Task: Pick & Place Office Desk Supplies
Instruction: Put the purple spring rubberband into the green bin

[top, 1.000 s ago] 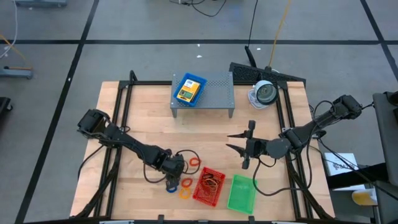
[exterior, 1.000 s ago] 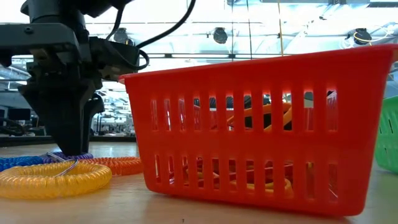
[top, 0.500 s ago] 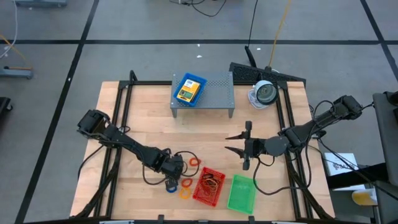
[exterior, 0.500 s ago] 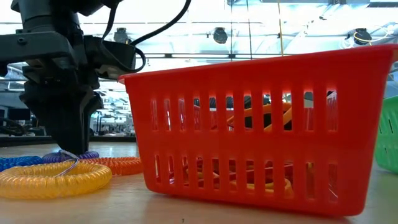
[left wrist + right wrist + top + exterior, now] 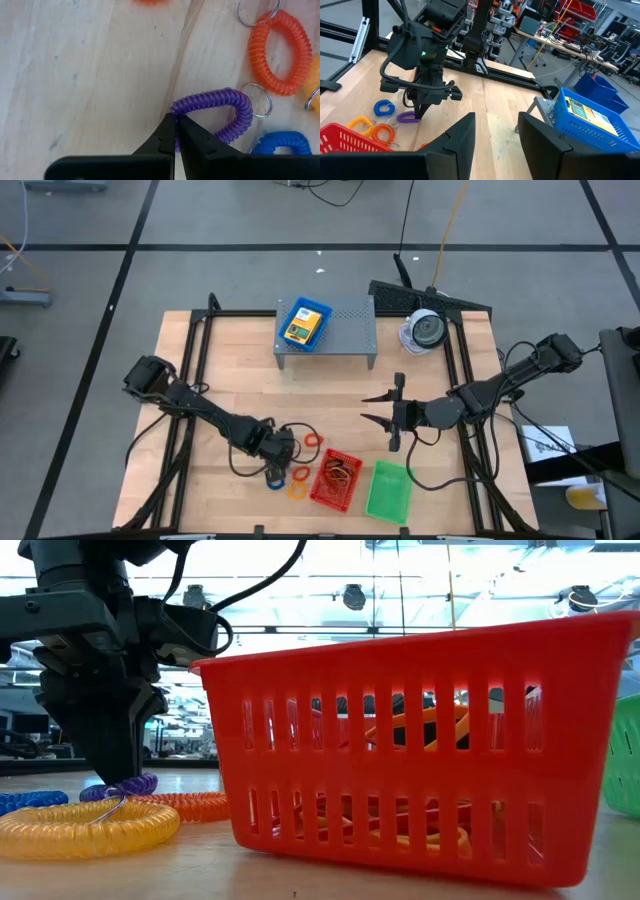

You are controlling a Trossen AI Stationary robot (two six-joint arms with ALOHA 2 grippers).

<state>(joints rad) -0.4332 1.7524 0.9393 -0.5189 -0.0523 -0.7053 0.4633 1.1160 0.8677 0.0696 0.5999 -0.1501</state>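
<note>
Several coil rings lie on the wooden table left of the red mesh tray (image 5: 335, 478): purple (image 5: 220, 107), orange (image 5: 277, 52), blue (image 5: 280, 142) and yellow (image 5: 85, 827). My left gripper (image 5: 273, 470) points down and is shut on the purple ring (image 5: 125, 786). The red tray holds more rings, and a green tray (image 5: 389, 490) stands to its right. My right gripper (image 5: 385, 408) hangs open above the table's middle right, holding nothing. My left gripper pinches the purple ring's coil at one end of the loop (image 5: 182, 112) between its two fingertips. The fingers come from above, pointing down. The rest of the ring, with its small metal key ring (image 5: 257, 97), lies on the table.
A grey perforated shelf (image 5: 350, 330) at the far middle carries a blue tray (image 5: 304, 323) with a yellow box. A round white-and-grey device (image 5: 425, 330) sits to its right. Orange coil rings (image 5: 312, 442) lie beside the left gripper. Bare wood lies at the table's left.
My left gripper has stayed in place and shut its fingers on the purple ring. In the low view the ring now stands a little higher beside the fingers than before.
</note>
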